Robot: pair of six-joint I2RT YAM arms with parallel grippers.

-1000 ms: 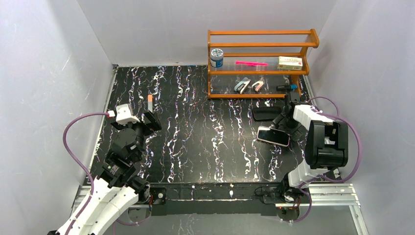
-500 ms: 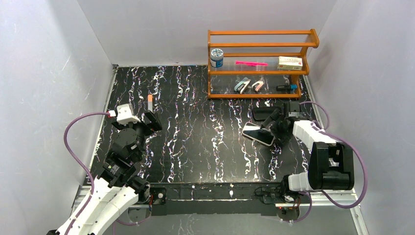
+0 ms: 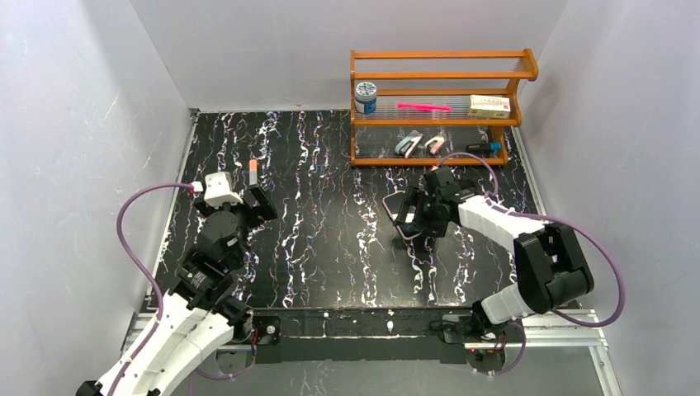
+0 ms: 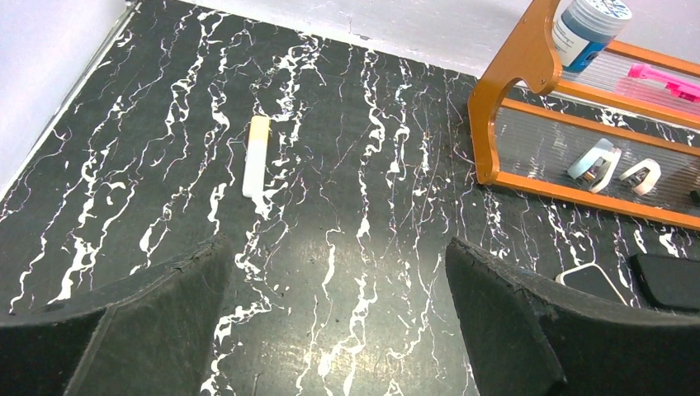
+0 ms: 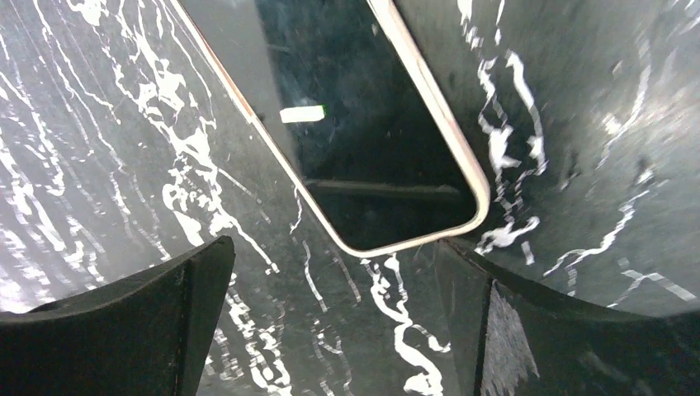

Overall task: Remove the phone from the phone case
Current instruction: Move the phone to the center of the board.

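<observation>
The phone (image 5: 363, 124), with a dark screen and a light rim, lies flat on the black marbled table; it also shows in the top view (image 3: 393, 211) and the left wrist view (image 4: 590, 281). My right gripper (image 5: 334, 322) is open just over the phone's near end, with a finger on each side and nothing held; it also shows in the top view (image 3: 410, 218). The empty black phone case (image 4: 670, 280) lies just right of the phone, and my right arm hides it in the top view. My left gripper (image 4: 334, 318) is open and empty at the table's left (image 3: 257, 203).
A wooden rack (image 3: 355, 124) stands at the back right with a jar (image 3: 365, 96), a pink pen (image 3: 423, 106), a box (image 3: 489, 105) and staplers (image 3: 408, 145). An orange-and-white marker (image 3: 253, 172) lies at the left, ahead of my left gripper (image 4: 257, 157).
My right gripper has swung left from the table's right side, and the phone has moved left with it, away from the case. The left arm has barely shifted.
</observation>
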